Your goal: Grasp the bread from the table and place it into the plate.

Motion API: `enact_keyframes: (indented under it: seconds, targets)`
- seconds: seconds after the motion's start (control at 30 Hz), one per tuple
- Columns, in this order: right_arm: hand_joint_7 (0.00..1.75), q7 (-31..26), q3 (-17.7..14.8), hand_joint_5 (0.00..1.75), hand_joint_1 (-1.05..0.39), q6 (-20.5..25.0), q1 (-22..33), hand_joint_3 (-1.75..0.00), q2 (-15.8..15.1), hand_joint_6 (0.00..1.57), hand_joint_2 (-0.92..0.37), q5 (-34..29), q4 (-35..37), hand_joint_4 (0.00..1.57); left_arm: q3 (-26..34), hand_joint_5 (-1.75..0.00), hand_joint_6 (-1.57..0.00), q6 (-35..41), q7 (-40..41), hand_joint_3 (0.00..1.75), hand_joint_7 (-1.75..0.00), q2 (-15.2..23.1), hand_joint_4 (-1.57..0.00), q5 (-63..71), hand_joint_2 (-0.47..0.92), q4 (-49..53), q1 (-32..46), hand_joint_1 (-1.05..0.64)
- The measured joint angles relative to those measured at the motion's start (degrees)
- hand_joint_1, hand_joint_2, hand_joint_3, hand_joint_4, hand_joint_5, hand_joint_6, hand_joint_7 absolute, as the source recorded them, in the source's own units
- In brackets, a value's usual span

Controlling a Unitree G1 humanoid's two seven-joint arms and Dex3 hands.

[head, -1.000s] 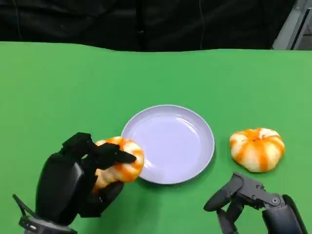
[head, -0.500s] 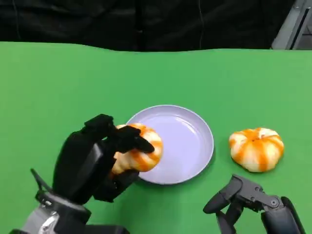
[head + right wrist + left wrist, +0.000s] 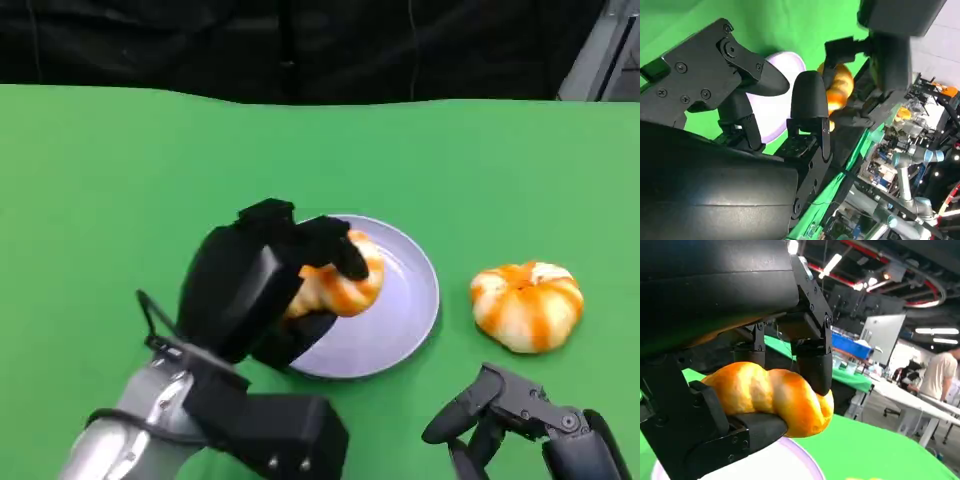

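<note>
My left hand [image 3: 262, 292] grips an orange-and-white bread roll [image 3: 342, 283] and holds it over the left part of the pale lilac plate [image 3: 400, 310]. The left wrist view shows the same roll [image 3: 772, 395] pinched between black fingers [image 3: 812, 362], with the plate's rim [image 3: 800, 455] just below. A second orange-striped bread [image 3: 527, 304] lies on the green table to the right of the plate. My right hand [image 3: 520, 425] stays low at the front right, fingers apart, holding nothing. In the right wrist view, the held roll [image 3: 839, 86] and the plate [image 3: 775, 115] show beyond my right hand [image 3: 775, 110].
The green table [image 3: 120, 180] stretches wide behind and to the left of the plate. A black backdrop runs along the far edge. The left wrist view shows a person [image 3: 939, 377] standing far off among other tables.
My left hand has carried the roll up and to the right, from beside the plate's left rim to over the plate. The right hand and second bread have stayed put.
</note>
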Motion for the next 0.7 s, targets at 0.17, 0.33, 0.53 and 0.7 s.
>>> enact_keyframes:
  seconds: [0.17,0.33,0.53,0.7]
  targets:
    - [1.21,0.0,0.05,1.59,-0.15,0.02,0.0,-1.16,-0.02,0.73,-0.44,-0.12,-0.05,0.79,-1.03,-1.75,-0.82,5.34,-4.09,1.19,-1.32,-1.95,-0.81,-0.07,0.34,1.43,-1.73,-0.2]
    - [1.21,0.0,0.04,1.59,-0.15,0.02,0.0,-1.15,-0.02,0.74,-0.44,-0.12,-0.05,0.79,-1.41,-1.75,-0.82,6.19,-4.45,1.18,-1.32,-1.96,-0.81,-0.13,0.35,1.42,-1.75,-0.2]
    - [1.21,0.01,0.25,1.61,-0.16,0.12,-0.01,-1.12,0.09,0.73,-0.45,-0.15,-0.06,0.8,-4.82,-0.02,-0.01,21.43,-25.03,0.48,-0.09,-1.32,-0.01,4.77,0.91,-2.91,-2.3,-0.81]
    - [1.21,0.16,0.21,1.61,-0.15,1.13,0.0,-1.14,0.07,0.73,-0.44,-0.14,-0.67,0.79,-6.95,0.0,0.0,31.53,-40.64,0.52,-0.04,1.27,0.0,7.21,0.92,-9.23,-2.3,-0.86]
